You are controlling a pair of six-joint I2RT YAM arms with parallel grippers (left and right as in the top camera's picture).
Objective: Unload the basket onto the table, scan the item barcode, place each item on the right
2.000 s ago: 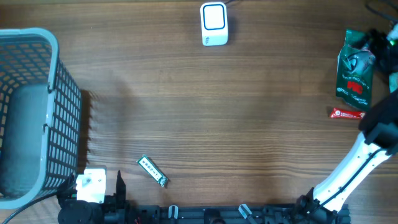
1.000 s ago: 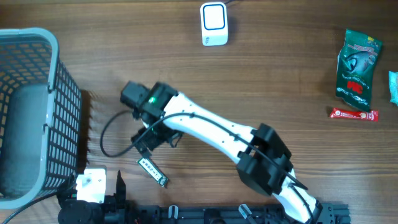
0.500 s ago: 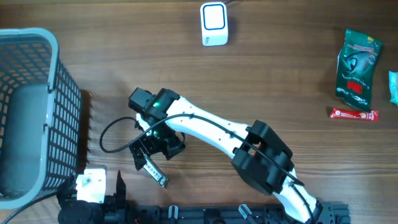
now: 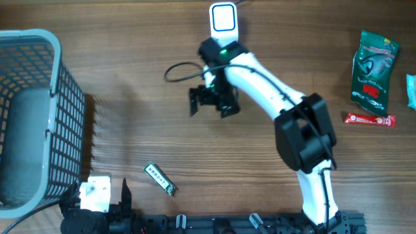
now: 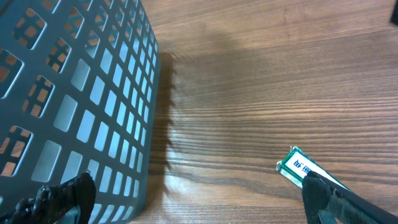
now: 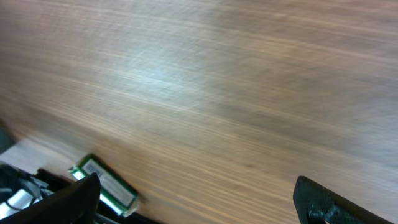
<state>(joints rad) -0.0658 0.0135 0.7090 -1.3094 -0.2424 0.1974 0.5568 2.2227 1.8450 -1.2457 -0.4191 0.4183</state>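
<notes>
Table inventory: six objects, two arms.
One basket (image 4: 57, 97), one scanner (image 4: 223, 25), one green-and-white packet (image 4: 160, 179), one green pouch (image 4: 372, 68), one red bar (image 4: 369, 119), one teal item (image 4: 412, 90) cut off at the frame edge; left arm (image 4: 96, 194), right arm (image 4: 266, 81).

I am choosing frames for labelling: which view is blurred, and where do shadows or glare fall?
Right wrist view: motion blur smears the wood grain and softens the small green-and-white packet; a pale sheen lies on the brown wooden table. Left wrist view: sharp; the grey plastic mesh basket throws a dark shadow on the wood beside it. Overhead view: sharp, evenly lit, soft shadows only.
</notes>
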